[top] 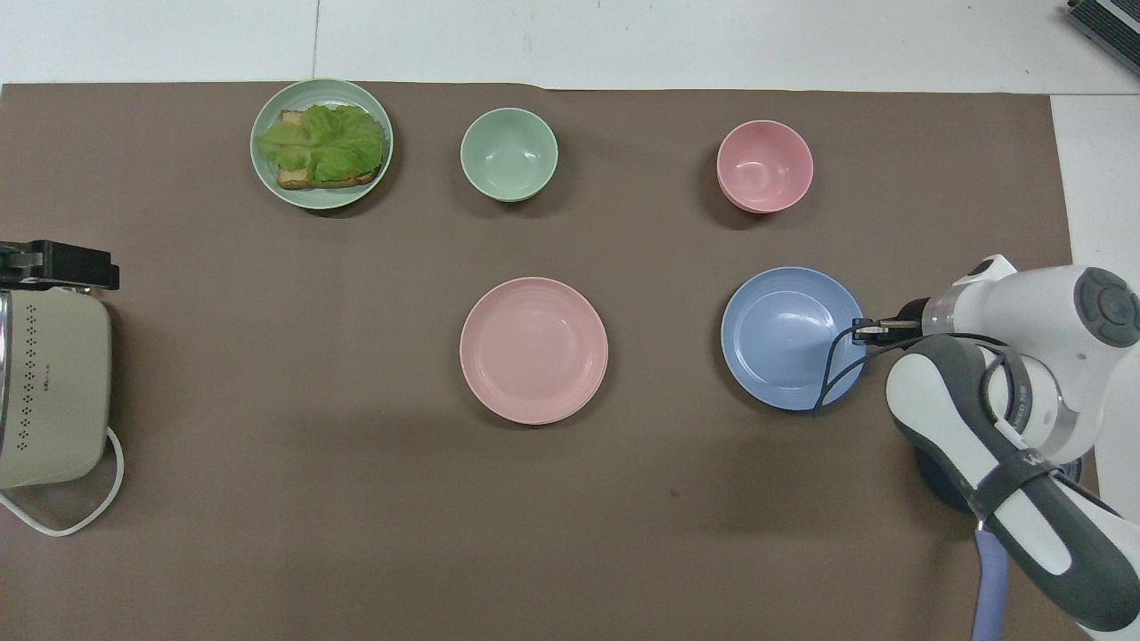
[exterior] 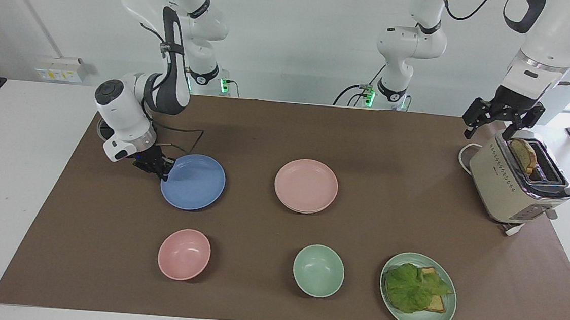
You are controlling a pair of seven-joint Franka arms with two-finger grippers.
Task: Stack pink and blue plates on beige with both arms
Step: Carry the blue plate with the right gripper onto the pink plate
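Observation:
The blue plate (exterior: 196,183) (top: 784,343) rests on the brown mat at the right arm's end of the table. My right gripper (exterior: 165,167) (top: 862,328) is shut on the plate's rim on the side toward that end. The pink plate (exterior: 306,184) (top: 533,349) lies flat at the middle of the mat. A thin second rim shows under its edge, and the beige plate is otherwise hidden. My left gripper (exterior: 489,131) waits open over the toaster.
A pink bowl (exterior: 184,254), a green bowl (exterior: 318,270) and a green plate (exterior: 443,315) with lettuce and bread stand in a row farther from the robots. The cream toaster (exterior: 506,190), with toast in it, sits at the left arm's end.

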